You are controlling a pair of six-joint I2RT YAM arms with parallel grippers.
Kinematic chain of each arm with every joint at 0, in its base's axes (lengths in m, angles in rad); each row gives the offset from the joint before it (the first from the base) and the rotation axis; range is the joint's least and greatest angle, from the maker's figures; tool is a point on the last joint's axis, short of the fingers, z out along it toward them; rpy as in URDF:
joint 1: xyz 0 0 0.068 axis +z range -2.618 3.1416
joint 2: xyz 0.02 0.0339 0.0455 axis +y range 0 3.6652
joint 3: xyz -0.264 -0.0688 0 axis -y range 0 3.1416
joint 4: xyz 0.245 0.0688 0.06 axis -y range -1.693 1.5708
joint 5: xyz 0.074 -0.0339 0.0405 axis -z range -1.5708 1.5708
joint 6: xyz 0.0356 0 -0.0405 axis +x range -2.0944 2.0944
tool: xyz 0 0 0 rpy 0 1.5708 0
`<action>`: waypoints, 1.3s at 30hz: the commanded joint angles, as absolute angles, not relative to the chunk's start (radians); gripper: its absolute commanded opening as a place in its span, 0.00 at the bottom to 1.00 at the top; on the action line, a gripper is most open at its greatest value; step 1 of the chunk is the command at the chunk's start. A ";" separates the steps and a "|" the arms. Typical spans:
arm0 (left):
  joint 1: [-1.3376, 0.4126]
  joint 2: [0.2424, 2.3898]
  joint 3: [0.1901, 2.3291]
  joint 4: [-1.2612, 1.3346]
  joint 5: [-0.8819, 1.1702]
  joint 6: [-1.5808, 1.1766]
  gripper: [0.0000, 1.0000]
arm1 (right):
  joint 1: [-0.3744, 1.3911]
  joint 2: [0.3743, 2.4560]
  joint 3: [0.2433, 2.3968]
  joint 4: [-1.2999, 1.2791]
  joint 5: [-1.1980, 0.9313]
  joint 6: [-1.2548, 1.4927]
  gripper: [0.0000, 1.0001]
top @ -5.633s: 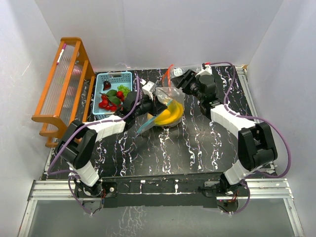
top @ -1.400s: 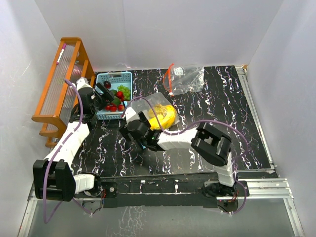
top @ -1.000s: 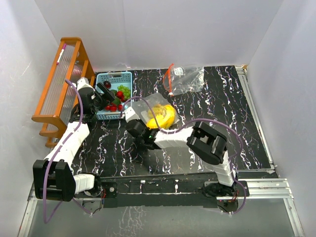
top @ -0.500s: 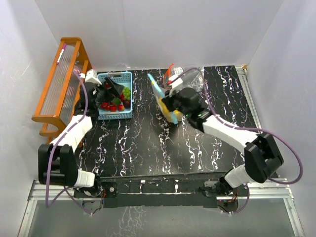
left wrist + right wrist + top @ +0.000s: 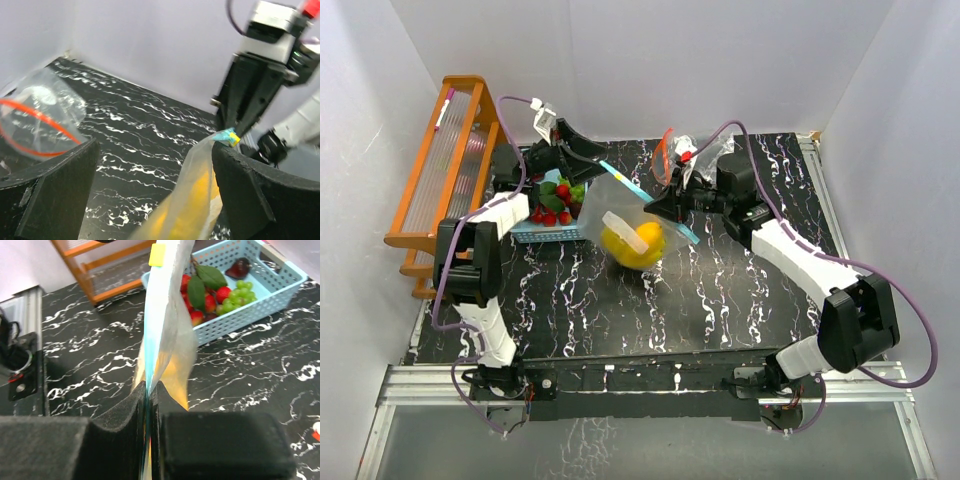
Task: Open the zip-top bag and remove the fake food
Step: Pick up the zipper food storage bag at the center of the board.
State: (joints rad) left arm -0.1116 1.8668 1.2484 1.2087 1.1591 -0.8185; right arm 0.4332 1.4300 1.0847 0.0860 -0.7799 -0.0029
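White walls close in a black tabletop [image 5: 720, 290] veined with white, and the light-blue basket [image 5: 552, 234] at its back left is my landmark. My right gripper [image 5: 662, 206] sits to the right of that basket with its jaws pressed together on the blue zip strip of the zip-top bag [image 5: 618, 212], pinching the strip flat between the pads. The bag hangs from that pinch just right of the basket, with yellow bananas and a yellow-orange rounded fruit [image 5: 632, 247] inside its lower end. The rest of the fake food lies in the basket: red strawberries [image 5: 222, 292], green grapes [image 5: 235, 299] and leaves [image 5: 210, 276]. My left gripper [image 5: 155, 150] is raised by the basket's far side with its jaws spread wide, holding and touching nothing. The overhead view shows both my arms and the orange rack [image 5: 450, 170] left of the basket. My right wrist view shows the strip edge-on between my closed fingers [image 5: 120, 410], with the basket's contents beyond. My left wrist view looks away from the basket and shows the pinched blue corner of the bag, and a second clear bag [image 5: 35, 115] with a red zip lying by the back wall.
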 commanded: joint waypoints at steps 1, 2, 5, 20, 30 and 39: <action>-0.120 1.921 1.299 1.721 1.403 -1.142 0.93 | 0.413 1.420 1.137 0.167 -0.939 0.016 0.08; -0.119 1.949 1.316 1.784 1.428 -1.214 0.93 | 0.405 1.423 1.135 0.191 -0.955 0.051 0.08; -0.123 1.981 1.330 1.794 1.451 -1.228 0.92 | 0.384 1.437 1.135 0.277 -0.989 0.140 0.08; -0.259 2.022 1.399 1.793 1.413 -1.208 0.51 | 0.337 1.520 1.170 0.344 -1.116 0.298 0.08; -0.274 2.020 1.393 1.793 1.396 -1.225 0.00 | 0.339 1.500 1.167 0.255 -0.905 0.243 0.51; -0.276 2.036 1.351 1.790 1.358 -1.247 0.00 | 0.462 1.444 1.203 0.089 -0.506 0.007 0.69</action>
